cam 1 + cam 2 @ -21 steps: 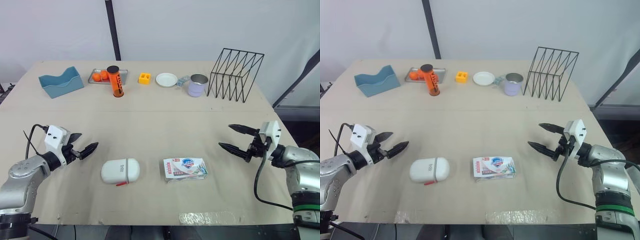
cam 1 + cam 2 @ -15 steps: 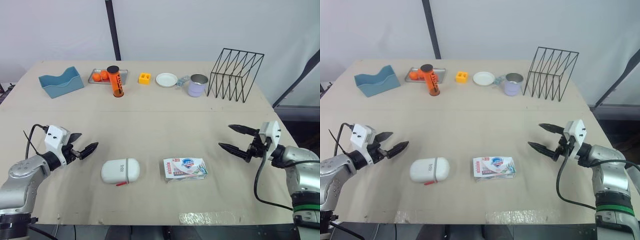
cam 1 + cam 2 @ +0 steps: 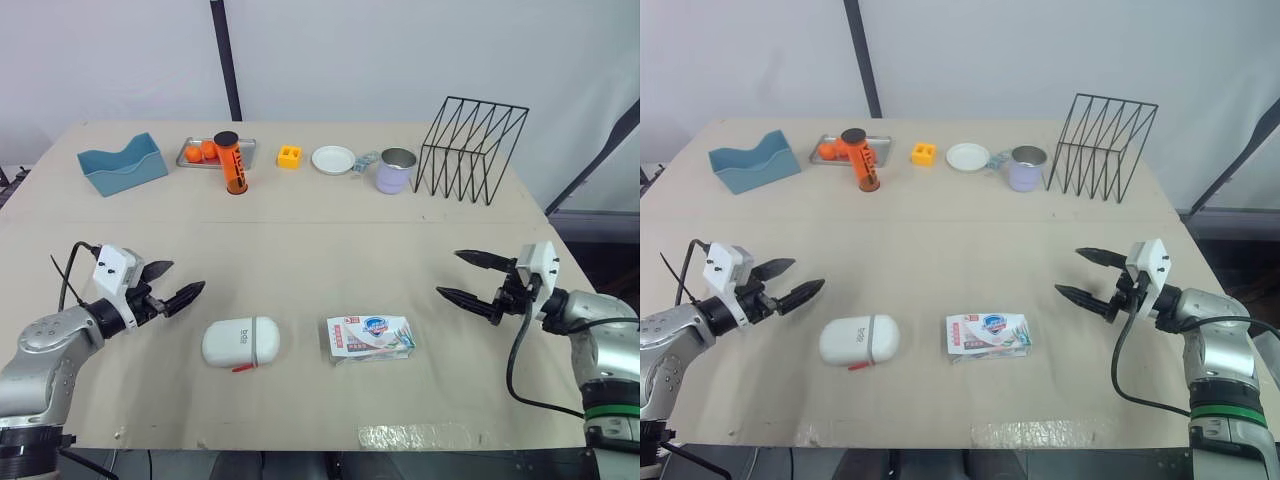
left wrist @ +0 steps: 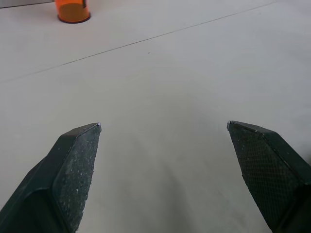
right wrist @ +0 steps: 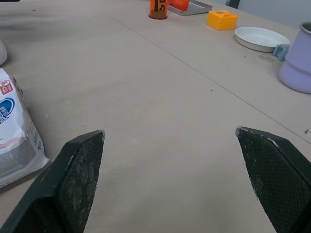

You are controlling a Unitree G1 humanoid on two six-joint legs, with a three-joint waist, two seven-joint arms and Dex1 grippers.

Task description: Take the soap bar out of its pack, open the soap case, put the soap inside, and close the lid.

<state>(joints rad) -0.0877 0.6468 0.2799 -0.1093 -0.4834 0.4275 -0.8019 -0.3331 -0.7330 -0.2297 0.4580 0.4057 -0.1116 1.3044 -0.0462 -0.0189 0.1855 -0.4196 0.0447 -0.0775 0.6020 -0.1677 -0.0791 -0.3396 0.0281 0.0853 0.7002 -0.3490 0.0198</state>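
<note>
**White case and packed soap lay between my two open grippers**

Beige table (image 3: 320, 240) stretched out before me, and on its near half the white soap case (image 3: 241, 341) lay flat with its lid down, a small red tab showing at its near edge. Just to its right, with a bare gap between them, lay the soap pack (image 3: 369, 338), flat and printed side up. I touched neither one.

My left gripper (image 3: 187, 275) hovered left of the case, its two black fingers spread apart and holding nothing, pointing right. My right gripper (image 3: 449, 272) hung well to the right of the pack, fingers likewise wide apart and empty, pointing left.

Along the far edge stood a blue tray (image 3: 122, 165), an orange bottle (image 3: 232, 163) beside a metal tray (image 3: 195, 153), a yellow block (image 3: 289, 156), a white plate (image 3: 333, 159), a lilac mug (image 3: 395, 170) and a black wire rack (image 3: 472, 148).
</note>
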